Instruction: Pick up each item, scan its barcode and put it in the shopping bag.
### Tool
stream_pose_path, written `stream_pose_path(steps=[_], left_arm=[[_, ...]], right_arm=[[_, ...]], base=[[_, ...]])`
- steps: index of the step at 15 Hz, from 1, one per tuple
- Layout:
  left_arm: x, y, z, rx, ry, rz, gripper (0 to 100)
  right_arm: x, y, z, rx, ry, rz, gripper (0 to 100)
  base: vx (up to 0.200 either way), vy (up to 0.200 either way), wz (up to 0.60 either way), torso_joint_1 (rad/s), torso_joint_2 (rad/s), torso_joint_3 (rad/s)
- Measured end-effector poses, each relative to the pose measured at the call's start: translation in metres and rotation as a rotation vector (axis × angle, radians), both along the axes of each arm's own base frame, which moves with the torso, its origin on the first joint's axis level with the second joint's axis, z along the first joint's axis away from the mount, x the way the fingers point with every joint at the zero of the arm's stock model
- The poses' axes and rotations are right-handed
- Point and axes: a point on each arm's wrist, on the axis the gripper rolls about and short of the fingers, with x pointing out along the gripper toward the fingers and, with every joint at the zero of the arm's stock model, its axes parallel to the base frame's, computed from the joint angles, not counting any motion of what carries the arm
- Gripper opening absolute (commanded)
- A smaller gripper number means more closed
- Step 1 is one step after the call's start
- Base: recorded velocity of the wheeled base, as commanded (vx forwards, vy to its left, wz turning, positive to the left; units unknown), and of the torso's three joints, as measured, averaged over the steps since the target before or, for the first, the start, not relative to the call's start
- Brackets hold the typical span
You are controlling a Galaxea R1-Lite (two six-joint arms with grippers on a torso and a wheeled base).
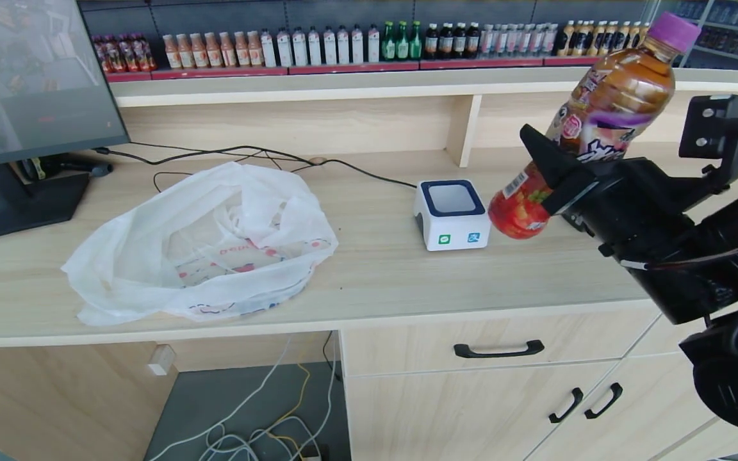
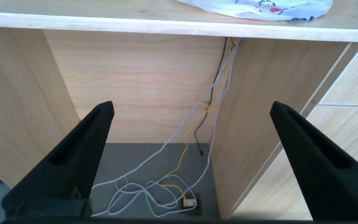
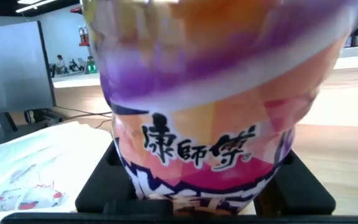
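The counter [image 1: 375, 275] is carrying one scanner [image 1: 451, 214] and one shopping bag [image 1: 209, 246], both left of the right gripper [image 1: 558, 179], which is clamping one bottle [image 1: 619, 89]; the left gripper [image 2: 191, 109] is gaping wide, empty.

The shopping bag [image 1: 202, 250] lies on the counter [image 1: 394, 275], left of the scanner [image 1: 451, 214], and the monitor [image 1: 29, 77] stands further left, toward the back. The bottle [image 1: 599, 115] is up in the right gripper [image 1: 556, 184], tilted, just right of the scanner. A drinks shelf [image 1: 356, 66] runs behind, drawers [image 1: 407, 349] below on the right.

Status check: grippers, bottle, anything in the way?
Right gripper shut on bottle, tilted, beside scanner. Left gripper open, empty, low before counter. Nothing between bottle and scanner.
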Motion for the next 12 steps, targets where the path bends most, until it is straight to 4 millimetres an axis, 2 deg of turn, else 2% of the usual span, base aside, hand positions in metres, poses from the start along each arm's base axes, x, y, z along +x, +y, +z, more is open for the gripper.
stream_pose_path(steps=[3,7,12], left_arm=[[0.0,0.0,0.0,-0.001,0.0,-0.001,100],[0.0,0.0,0.0,-0.001,0.0,0.0,100],[0.0,0.0,0.0,-0.003,0.0,0.0,100]], right_arm=[[-0.02,-0.012,-0.008,-0.016,0.038,-0.013,0],[-0.035,-0.024,-0.014,-0.026,0.063,-0.028,0],[-0.034,-0.029,-0.022,-0.038,0.095,-0.047,0]], base=[[0.0,0.0,0.0,0.0,0.0,0.0],[0.0,0.0,0.0,0.0,0.0,0.0],[0.0,0.0,0.0,0.0,0.0,0.0]])
